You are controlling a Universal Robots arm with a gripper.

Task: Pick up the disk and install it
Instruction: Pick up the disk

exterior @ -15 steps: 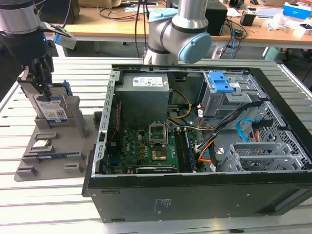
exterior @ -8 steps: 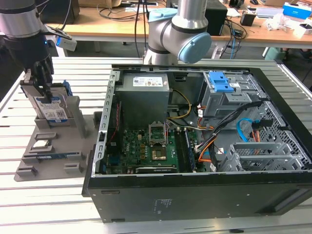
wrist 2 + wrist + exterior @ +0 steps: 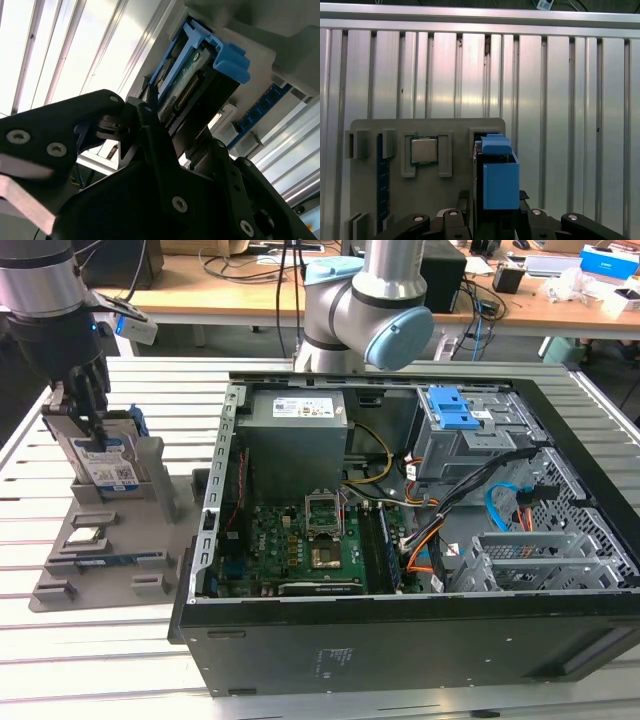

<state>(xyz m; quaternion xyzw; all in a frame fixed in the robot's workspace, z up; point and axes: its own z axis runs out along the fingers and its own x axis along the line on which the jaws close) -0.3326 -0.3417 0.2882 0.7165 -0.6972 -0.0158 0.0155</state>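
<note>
disk (image 3: 104, 462) upright in gray fixture (image 3: 52, 590) slot, long axis vertical | gripper (image 3: 88, 420) clamped on its top edge | room above fixture open; computer case (image 3: 400, 650) beside fixture

In the exterior view the gripper (image 3: 90, 420) covers the top edge of the disk (image 3: 107, 466); its lower end is hidden inside the grey holder (image 3: 152, 472) (the arm (image 3: 42, 285) is cut off above).

The arm (image 3: 345, 310) is made of silver-grey tubes with rounded joint housings closed by light-blue caps (image 3: 400, 335). A small pale-grey box (image 3: 135, 328) is mounted beside its dark wrist section. The gripper (image 3: 85, 405) is matte black, with jointed links pinned by round silver screws (image 3: 56, 148).
</note>
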